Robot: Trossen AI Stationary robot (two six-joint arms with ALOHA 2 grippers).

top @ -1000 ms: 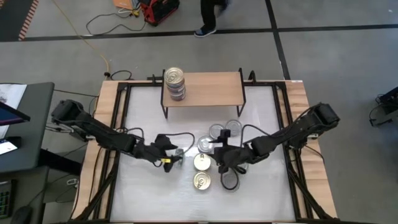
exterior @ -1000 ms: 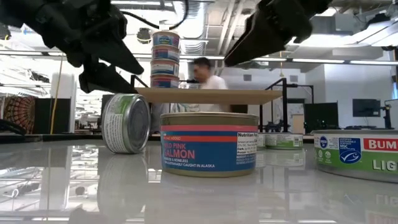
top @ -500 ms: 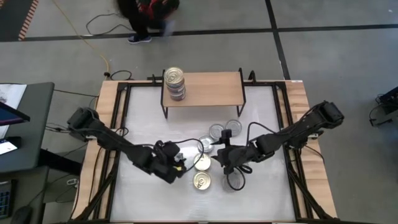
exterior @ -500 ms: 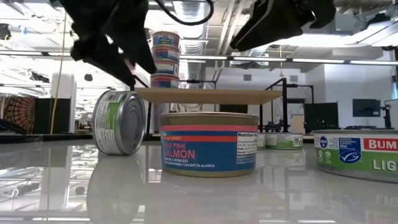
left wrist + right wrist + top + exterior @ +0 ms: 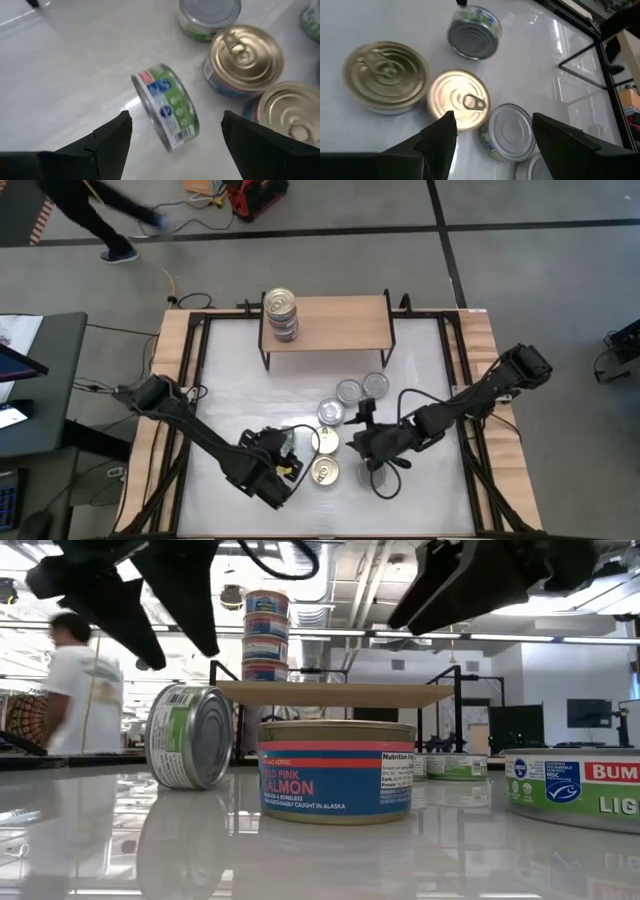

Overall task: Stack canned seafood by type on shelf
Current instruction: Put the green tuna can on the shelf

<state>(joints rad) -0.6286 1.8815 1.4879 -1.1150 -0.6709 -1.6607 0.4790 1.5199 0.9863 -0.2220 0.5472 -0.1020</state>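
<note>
Tipped tin ahead of my left pincer

My left pincer (image 5: 172, 131), spread wide, straddles the tin on its edge (image 5: 165, 107); its rolling axis runs toward the frame's upper left.

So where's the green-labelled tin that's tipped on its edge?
The green-labelled tin on its edge lies on the white table, left of the two gold-lidded tins, framed by the open left gripper.

person (image 5: 95, 215) walking on grey floor, yellow cable (image 5: 130, 255), red toolbag (image 5: 255, 197)
</note>
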